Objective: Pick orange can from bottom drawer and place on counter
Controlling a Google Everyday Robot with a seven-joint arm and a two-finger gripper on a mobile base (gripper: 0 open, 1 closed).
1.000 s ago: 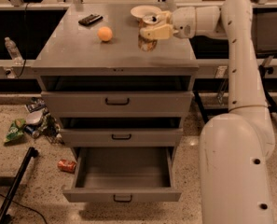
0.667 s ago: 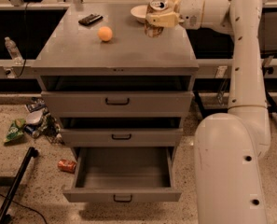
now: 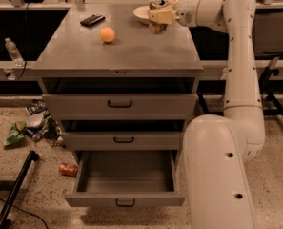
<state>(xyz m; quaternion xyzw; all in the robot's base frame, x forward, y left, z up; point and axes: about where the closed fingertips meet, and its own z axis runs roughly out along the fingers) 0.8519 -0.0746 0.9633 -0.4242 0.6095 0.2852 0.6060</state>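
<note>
My gripper (image 3: 159, 16) is over the far right part of the counter (image 3: 131, 49) and is shut on the orange can (image 3: 156, 24). The can is upright, its silver top showing above the fingers, its base well above the counter surface. The bottom drawer (image 3: 126, 200) is pulled open below and its inside looks empty.
An orange ball (image 3: 107, 35), a black remote-like object (image 3: 92, 20) and a pale bowl (image 3: 143, 14) lie on the counter. A red crushed can (image 3: 68, 169), wrappers (image 3: 16, 132) and a water bottle (image 3: 12, 51) are at the left. My arm (image 3: 241, 70) stands at the cabinet's right.
The gripper with the can moved toward the back of the counter and slightly up, near the bowl.
</note>
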